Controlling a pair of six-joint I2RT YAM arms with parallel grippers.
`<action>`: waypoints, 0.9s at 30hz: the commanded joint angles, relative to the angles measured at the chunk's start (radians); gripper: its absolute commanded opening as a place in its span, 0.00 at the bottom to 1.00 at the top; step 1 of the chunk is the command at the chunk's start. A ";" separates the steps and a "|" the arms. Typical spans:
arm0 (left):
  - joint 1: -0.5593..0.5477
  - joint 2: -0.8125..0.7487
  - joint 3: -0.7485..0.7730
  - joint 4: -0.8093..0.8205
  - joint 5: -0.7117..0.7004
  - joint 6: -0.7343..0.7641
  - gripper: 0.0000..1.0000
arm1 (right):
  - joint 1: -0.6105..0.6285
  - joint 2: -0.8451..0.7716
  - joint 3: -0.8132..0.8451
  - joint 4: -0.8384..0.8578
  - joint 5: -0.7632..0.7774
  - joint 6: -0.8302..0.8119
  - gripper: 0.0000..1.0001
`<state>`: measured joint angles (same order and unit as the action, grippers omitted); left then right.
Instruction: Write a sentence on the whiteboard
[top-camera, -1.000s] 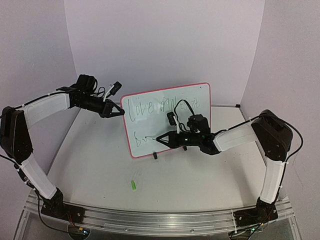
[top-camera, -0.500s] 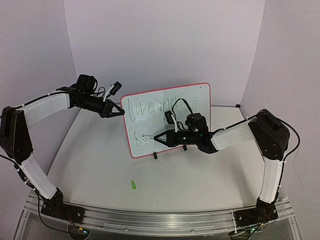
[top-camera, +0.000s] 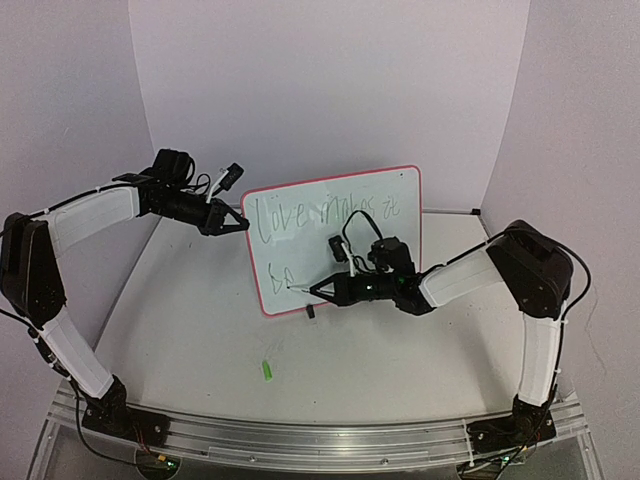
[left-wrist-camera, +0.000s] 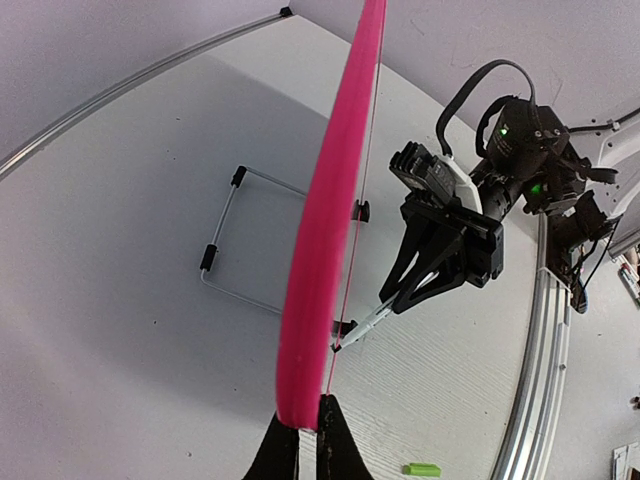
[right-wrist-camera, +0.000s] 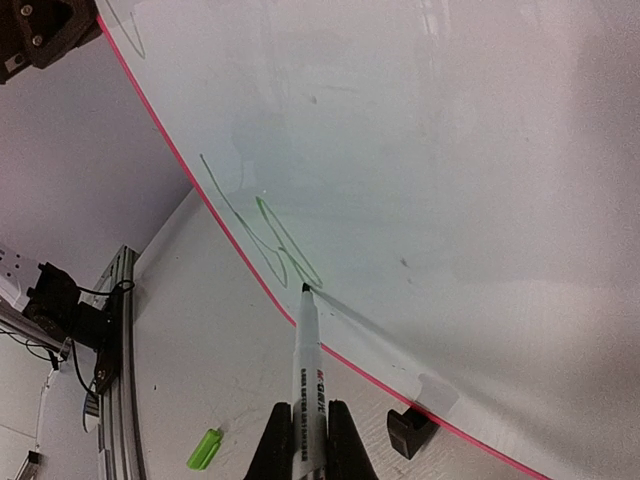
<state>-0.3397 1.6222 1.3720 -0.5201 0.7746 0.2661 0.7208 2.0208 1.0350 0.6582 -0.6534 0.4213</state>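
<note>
**Operator:** Report the position of the whiteboard (top-camera: 300, 250).

**Technician:** It stands upright on the table (top-camera: 200, 330), between the two arms, with its writing face turned towards the right arm.

**Operator:** Condition of the left gripper (left-wrist-camera: 303, 425)?

**Technician:** Closed. Its fingers clamp the pink rim at the board's upper left corner.

**Operator:** Condition of the right gripper (right-wrist-camera: 303, 408)?

**Technician:** Closed around the marker pen (right-wrist-camera: 308, 370). The pen points forward from between the fingers, and its tip touches the board face low down, close to the lower rim.

**Operator:** Status of the sentence (top-camera: 270, 218)?

**Technician:** The top line runs across the upper part of the board in thin green strokes. The second line has only its first strokes, at the lower left, and the pen tip sits just right of them.

**Operator:** Other items?

**Technician:** A green cap (top-camera: 267, 370) lies on the table, well in front of the board.
</note>
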 joint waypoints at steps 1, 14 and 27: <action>-0.022 0.005 -0.005 -0.041 -0.012 0.035 0.00 | -0.012 0.022 -0.007 0.015 0.090 0.006 0.00; -0.023 -0.001 -0.006 -0.043 -0.012 0.037 0.00 | -0.012 -0.091 -0.067 0.020 0.183 -0.012 0.00; -0.023 -0.007 -0.008 -0.043 -0.014 0.037 0.00 | -0.013 -0.238 -0.138 0.034 0.083 -0.007 0.00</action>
<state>-0.3401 1.6222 1.3720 -0.5209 0.7757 0.2668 0.7129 1.8679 0.9303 0.6473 -0.5685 0.4194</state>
